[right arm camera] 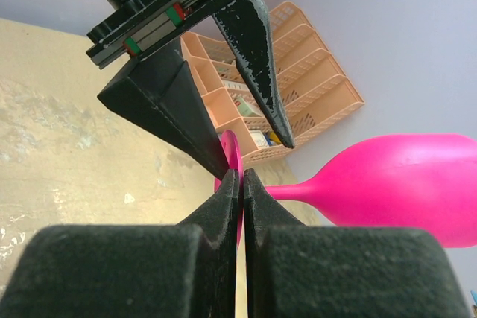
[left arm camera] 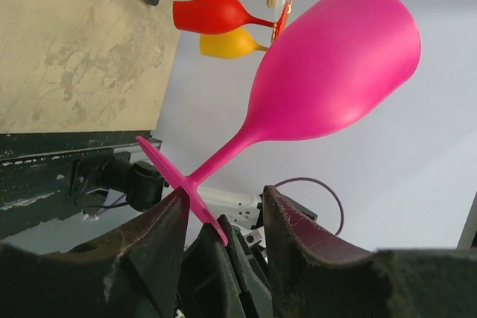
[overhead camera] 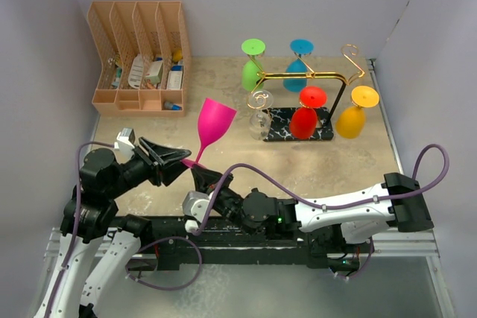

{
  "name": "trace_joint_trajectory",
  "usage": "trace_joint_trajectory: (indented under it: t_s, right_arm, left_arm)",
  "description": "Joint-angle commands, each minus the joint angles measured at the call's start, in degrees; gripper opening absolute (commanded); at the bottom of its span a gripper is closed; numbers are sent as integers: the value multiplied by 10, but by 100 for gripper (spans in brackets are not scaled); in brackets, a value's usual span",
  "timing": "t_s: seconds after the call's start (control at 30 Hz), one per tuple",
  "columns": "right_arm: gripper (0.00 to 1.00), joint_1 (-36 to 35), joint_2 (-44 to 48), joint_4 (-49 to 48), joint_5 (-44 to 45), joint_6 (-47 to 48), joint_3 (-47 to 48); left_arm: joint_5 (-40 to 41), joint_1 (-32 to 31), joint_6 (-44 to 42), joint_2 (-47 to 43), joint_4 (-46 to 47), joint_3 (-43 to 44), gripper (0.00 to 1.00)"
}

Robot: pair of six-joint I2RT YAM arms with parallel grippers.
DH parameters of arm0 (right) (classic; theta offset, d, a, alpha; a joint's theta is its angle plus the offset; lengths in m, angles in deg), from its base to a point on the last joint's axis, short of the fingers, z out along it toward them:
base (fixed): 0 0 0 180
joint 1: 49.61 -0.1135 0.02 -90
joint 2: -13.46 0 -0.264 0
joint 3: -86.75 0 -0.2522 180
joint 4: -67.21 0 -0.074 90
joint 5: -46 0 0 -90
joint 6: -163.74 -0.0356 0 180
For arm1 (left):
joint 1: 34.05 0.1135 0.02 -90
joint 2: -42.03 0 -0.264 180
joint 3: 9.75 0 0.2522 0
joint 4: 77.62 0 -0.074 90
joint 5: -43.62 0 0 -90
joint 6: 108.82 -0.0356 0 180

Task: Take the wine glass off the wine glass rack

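HANDOVER NEAR THE TABLE EDGE: The pink wine glass (overhead camera: 215,118) is off the wine glass rack (overhead camera: 313,75). It hangs tilted in the air over the near side of the table (overhead camera: 350,161), well apart from the five other glasses (overhead camera: 304,121) hanging bowl-down on the gold frame. My right gripper (right arm camera: 238,180) is pinched tight on the rim of its flat foot and carries the weight. My left gripper (left arm camera: 223,197) straddles that same foot, fingers apart, gripping nothing. I judge this a pass between hands, the foot being the one flat edge both can reach.
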Motion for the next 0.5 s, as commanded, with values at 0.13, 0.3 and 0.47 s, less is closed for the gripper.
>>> trace_joint_trajectory:
  t_s: [0.13,0.3,0.47]
  right_arm:
    - [0,-6,23,-46,6,3,-2]
    - [0,-9,32,-47,13,3,-2]
    - [27,-13,46,19,42,-42,31]
  left_arm:
    - [-22,-2,-14,11,39,-1,23]
    - [-22,-2,-19,6,40,-11,4]
    - [-3,-2,-31,-1,55,-27,0]
